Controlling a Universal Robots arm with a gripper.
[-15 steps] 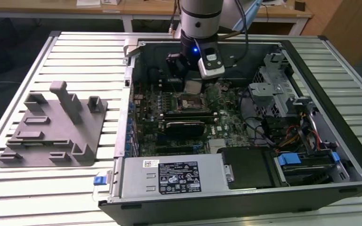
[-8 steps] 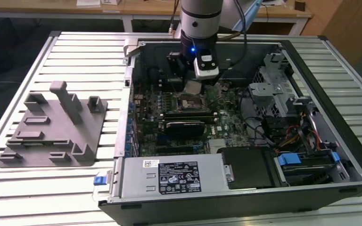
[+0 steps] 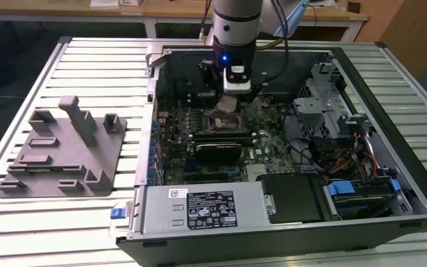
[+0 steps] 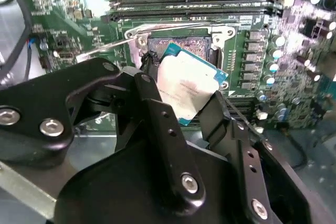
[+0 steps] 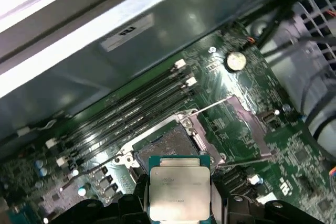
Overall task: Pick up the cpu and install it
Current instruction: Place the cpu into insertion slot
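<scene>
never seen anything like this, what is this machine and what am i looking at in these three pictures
It is a robot arm with a two-fingered hand at its end. It reaches into an open computer case that lies on a slatted metal table. The exterior view comes from a camera off the arm and takes in the whole scene. Both wrist views come from cameras riding on the arm, so they look closely at the hand. The hand is shut on the cpu, a small square chip with a silver top. It holds the chip tilted over the open socket on the green motherboard, not seated in it. On the exterior view's left lies a grey fixture plate with upright posts.
</scene>
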